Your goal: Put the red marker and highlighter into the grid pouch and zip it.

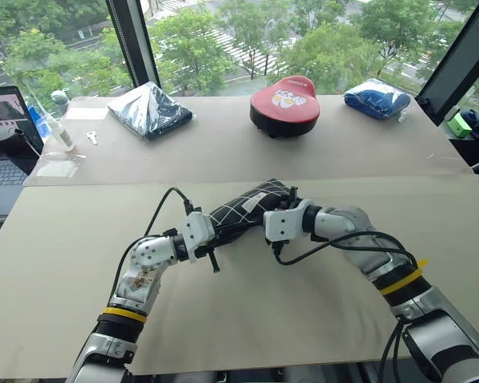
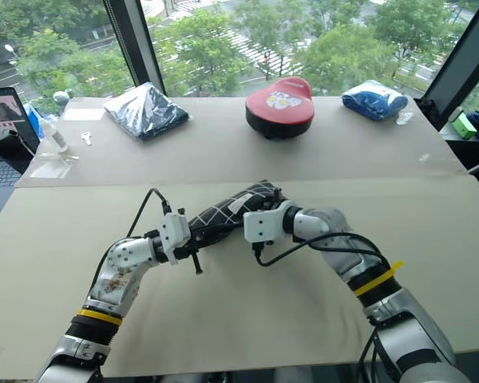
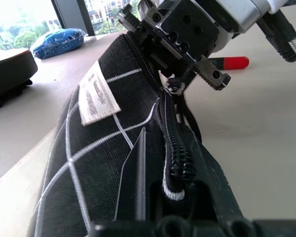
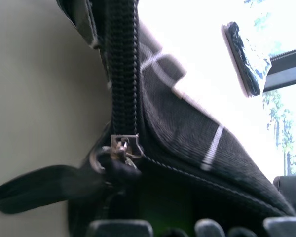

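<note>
Here, my left pincer gripped the grid pouch at its near end, its zipper running lengthwise toward my right pincer, part-open at the zipper pull.

A red cushioned seat with a flower print is sitting near the middle of the desk's far edge. A dark bagged cloth bundle is lying toward the far left corner, and a blue bagged bundle is resting toward the far right corner. A spray bottle is standing by the left edge, beside a laptop
</note>
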{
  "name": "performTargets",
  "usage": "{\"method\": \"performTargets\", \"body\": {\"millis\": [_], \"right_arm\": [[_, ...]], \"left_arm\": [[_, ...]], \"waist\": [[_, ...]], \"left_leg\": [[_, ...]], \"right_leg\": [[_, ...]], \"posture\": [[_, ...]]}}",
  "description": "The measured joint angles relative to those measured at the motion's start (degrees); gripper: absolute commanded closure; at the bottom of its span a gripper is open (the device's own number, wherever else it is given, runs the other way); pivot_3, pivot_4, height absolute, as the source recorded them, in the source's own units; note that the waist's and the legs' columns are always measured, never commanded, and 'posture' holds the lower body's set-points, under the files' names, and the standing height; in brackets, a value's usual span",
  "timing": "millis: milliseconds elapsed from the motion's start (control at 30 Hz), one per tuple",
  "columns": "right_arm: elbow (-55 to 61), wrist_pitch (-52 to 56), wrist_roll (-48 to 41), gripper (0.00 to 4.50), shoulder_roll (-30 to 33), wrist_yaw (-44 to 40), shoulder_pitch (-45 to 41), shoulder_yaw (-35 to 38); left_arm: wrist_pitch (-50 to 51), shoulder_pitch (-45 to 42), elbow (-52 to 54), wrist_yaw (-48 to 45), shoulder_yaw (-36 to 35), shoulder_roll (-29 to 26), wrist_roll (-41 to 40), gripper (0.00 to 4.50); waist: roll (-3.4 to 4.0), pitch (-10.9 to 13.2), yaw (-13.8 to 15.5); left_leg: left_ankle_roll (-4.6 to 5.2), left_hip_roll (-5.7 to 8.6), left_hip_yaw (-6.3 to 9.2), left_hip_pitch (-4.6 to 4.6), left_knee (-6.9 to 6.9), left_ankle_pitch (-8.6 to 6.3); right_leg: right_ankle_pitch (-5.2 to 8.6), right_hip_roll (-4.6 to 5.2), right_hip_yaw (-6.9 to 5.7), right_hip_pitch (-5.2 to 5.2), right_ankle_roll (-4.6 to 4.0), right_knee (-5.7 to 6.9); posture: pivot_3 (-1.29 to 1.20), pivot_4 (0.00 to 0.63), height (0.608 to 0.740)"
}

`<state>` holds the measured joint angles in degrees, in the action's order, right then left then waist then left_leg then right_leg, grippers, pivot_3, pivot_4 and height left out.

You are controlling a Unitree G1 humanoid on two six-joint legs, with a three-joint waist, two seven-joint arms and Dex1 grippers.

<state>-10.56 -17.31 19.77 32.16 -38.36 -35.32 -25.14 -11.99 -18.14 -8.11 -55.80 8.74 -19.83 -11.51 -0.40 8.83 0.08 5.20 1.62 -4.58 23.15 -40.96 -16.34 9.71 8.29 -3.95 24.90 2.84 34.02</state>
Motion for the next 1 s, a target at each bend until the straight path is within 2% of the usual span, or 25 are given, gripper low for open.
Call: {"method": "performTargets", "body": {"millis": [100, 167, 333, 400, 567, 700, 833, 1000], "right_arm": [[-0.4, 0.0, -2.3, 0.56, -0.4, -1.9, 0.0, 1.1], [-0.4, 0.5, -2.8, 0.34, -0.4, -2.3, 0.0, 1.5], [-0.3, 3.6, -8.1, 0.34, 1.6, -6.7, -0.6, 4.2], [0.5, 7.7, -12.6, 0.34, 3.4, -9.2, -1.2, 8.0], [4.7, 27.9, -27.6, 0.34, 9.8, -14.6, -1.7, 21.8], [7.8, 42.0, -38.1, 0.34, 10.6, -16.5, -0.9, 29.1], [10.7, 51.5, -44.1, 0.34, 16.6, -20.7, 8.7, 33.1], [14.2, 54.2, -41.1, 0.34, 21.1, -18.0, 18.9, 33.2]], "left_arm": [[0.0, -0.3, 0.0, 0.0, 0.0, 0.1, -0.1, 4.50], [0.0, -0.4, 0.0, 0.1, 0.0, 0.2, -0.1, 4.50], [-0.2, -1.2, 0.1, 0.3, 0.1, 0.8, -0.2, 4.50], [-0.2, -1.5, 0.3, 0.6, 0.1, 1.0, -0.2, 4.50], [-0.2, -0.7, 0.3, 0.6, -0.1, 0.1, -0.2, 4.50], [-0.2, -0.3, 0.4, 0.5, 0.1, 0.3, -0.2, 4.50], [-0.3, -0.2, 0.4, 0.5, 0.1, 0.2, -0.2, 4.50], [-0.2, 0.1, 0.5, 0.5, 0.0, 0.0, -0.2, 4.50]], "waist": [[0.00, 0.0, -0.2], [0.00, 0.0, -0.3], [0.00, 0.0, -0.2], [0.00, 0.0, -0.2], [0.00, 0.0, 0.0], [0.00, 0.0, 0.1], [0.01, 0.0, 1.1], [0.01, 0.0, 0.9]], "left_leg": [[-0.01, -0.02, 0.00, -0.02, 0.00, 0.01], [-0.01, -0.03, 0.00, -0.05, 0.00, 0.01], [0.00, -0.03, 0.00, -0.06, -0.01, 0.01], [0.00, -0.03, 0.00, -0.06, -0.01, 0.01], [0.03, -0.12, 0.02, -0.04, 0.00, -0.02], [0.09, -0.21, 0.01, 0.00, 0.02, -0.07], [0.27, -0.17, -0.02, 0.15, -0.01, -0.17], [0.33, -0.13, -0.14, 0.11, -0.05, -0.20]], "right_leg": [[0.00, -0.02, 0.00, -0.02, 0.00, 0.00], [0.00, -0.03, 0.00, -0.06, 0.00, 0.00], [0.00, -0.01, 0.01, -0.09, 0.00, -0.01], [-0.01, 0.01, 0.02, -0.09, -0.01, -0.01], [-0.03, 0.05, 0.00, -0.05, -0.05, -0.02], [-0.09, 0.12, -0.01, 0.05, -0.14, -0.01], [-0.09, 0.26, -0.07, 0.12, -0.14, -0.01], [-0.11, 0.32, 0.00, 0.14, -0.11, 0.01]], "posture": [[0.00, 0.150, 0.740], [0.00, 0.150, 0.740], [0.00, 0.150, 0.740], [0.00, 0.150, 0.740], [0.00, 0.150, 0.740], [0.00, 0.150, 0.740], [0.00, 0.150, 0.740], [0.00, 0.150, 0.740]]}}
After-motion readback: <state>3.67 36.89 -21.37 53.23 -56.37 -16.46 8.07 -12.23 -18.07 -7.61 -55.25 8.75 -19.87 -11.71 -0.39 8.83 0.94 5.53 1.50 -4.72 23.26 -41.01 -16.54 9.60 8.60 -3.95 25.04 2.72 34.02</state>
